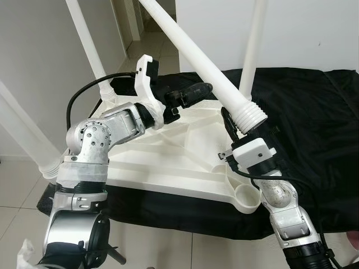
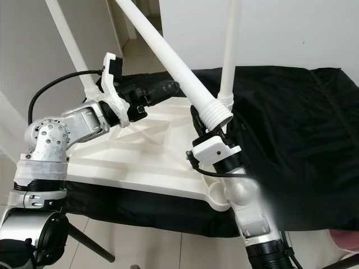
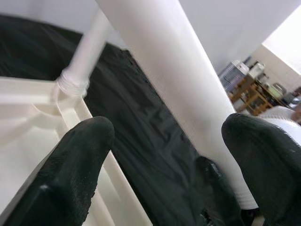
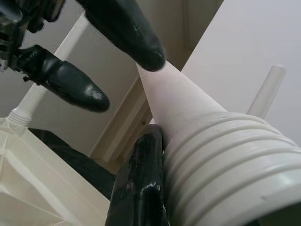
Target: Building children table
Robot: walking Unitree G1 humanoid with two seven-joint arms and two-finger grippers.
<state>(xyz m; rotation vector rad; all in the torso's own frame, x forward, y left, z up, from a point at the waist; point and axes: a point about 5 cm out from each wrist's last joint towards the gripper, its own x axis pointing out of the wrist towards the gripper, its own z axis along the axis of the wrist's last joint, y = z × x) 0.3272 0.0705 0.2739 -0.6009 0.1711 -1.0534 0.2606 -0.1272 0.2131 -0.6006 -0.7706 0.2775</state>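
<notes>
Three white plastic legs already stand upright in the corners of the white tabletop, which lies upside down on a black cloth spread over a table on a pale tiled floor. One screwed-in leg rises at the far right corner, another at the far left corner, and a third at the near left corner. The near right corner socket is an open round cup with nothing in it.

A fourth, loose leg slants across the scene, its ribbed threaded end lowest and hanging above the tabletop's right edge, short of the open socket. The right gripper grasps this leg just at the threaded end; in the right wrist view one of its black fingers lies along the left side of the ribbed end.

The left gripper reaches over the tabletop toward the middle of the slanted leg. The left wrist view shows its two fingertips spread apart, with the loose leg passing just beside the one nearer the right arm and the other fingertip well clear of it, so it grips nothing
</notes>
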